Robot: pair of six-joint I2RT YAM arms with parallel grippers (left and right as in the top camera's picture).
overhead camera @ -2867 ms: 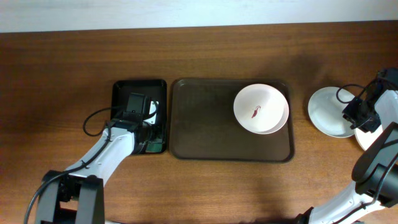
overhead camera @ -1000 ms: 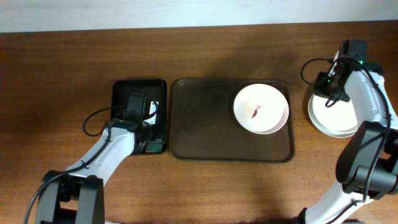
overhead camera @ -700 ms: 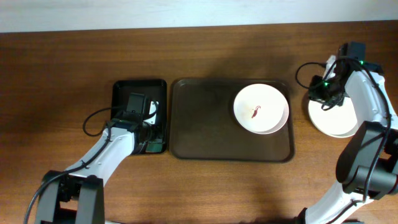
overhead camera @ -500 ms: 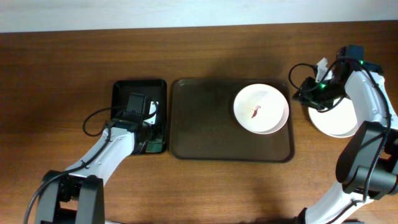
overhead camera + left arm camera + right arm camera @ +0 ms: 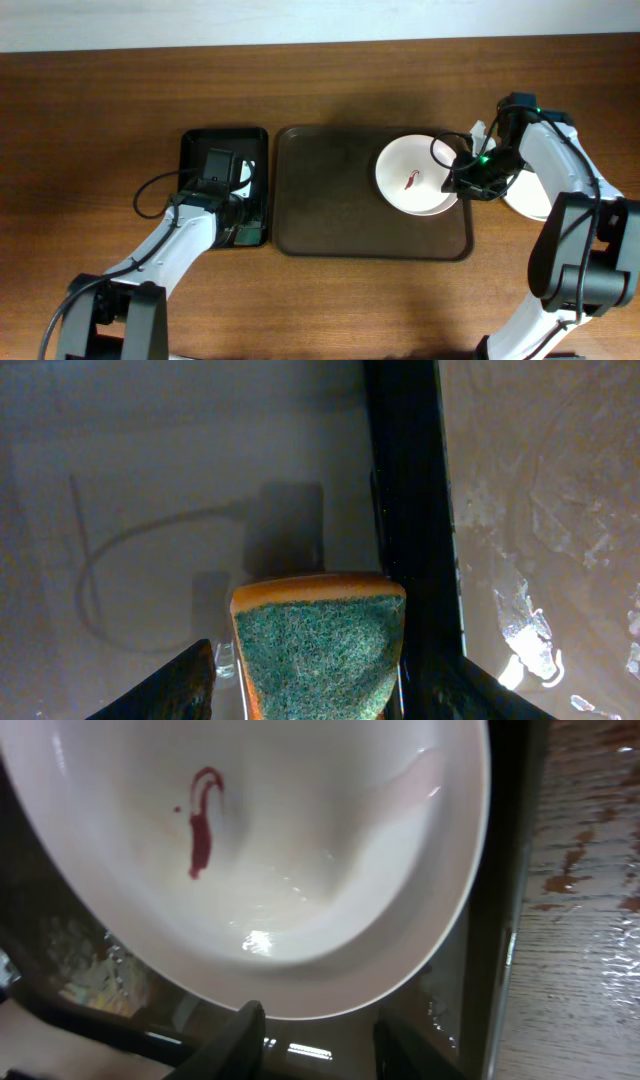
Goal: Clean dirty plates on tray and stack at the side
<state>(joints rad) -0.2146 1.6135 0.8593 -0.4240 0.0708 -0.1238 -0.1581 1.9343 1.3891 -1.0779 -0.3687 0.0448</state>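
One white plate with a dark-red smear lies at the right end of the dark-brown tray. My right gripper hovers at this plate's right rim. In the right wrist view the gripper is open, with the plate just ahead of the fingertips and nothing between them. White plates rest on the table to the right of the tray, partly hidden by the right arm. My left gripper sits over the black tray, open around a green and orange sponge.
The smaller black tray stands against the left side of the brown tray. Its black rim runs just right of the sponge. Wet streaks show on the brown tray's floor. Bare wooden table surrounds both trays.
My right gripper has left the plates at the side and travelled left to the smeared plate's rim on the tray. The left arm and sponge have not moved.
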